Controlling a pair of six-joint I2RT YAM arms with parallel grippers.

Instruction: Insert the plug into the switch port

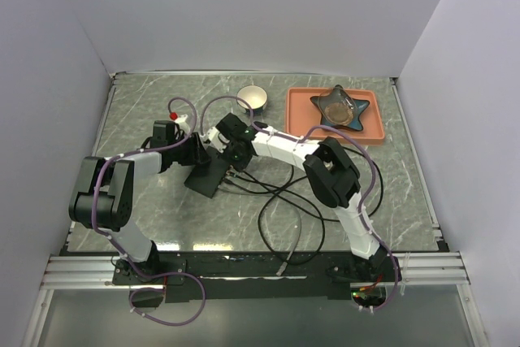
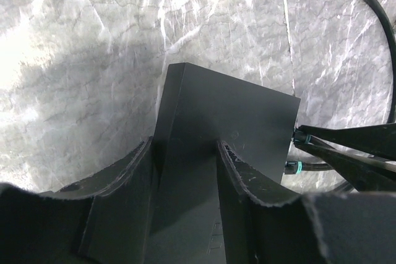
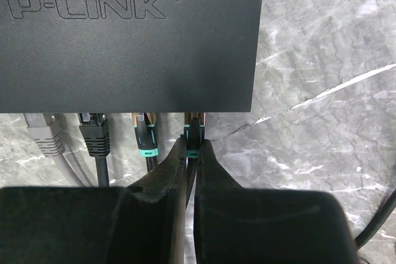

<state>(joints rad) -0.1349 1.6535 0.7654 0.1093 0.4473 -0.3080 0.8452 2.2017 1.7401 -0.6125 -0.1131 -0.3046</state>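
Right hand (image 3: 192, 148) around plug (image 3: 193, 132) — at switch (image 3: 124, 47)

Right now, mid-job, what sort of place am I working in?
Probably a lab test cell, not a real server room: plain white walls box in a marble-patterned table, an aluminium rail runs along its near edge, and a pink tray and cup sit near the network switch.

one switch (image 1: 207, 175), one cup (image 1: 253, 99), one tray (image 1: 304, 124)
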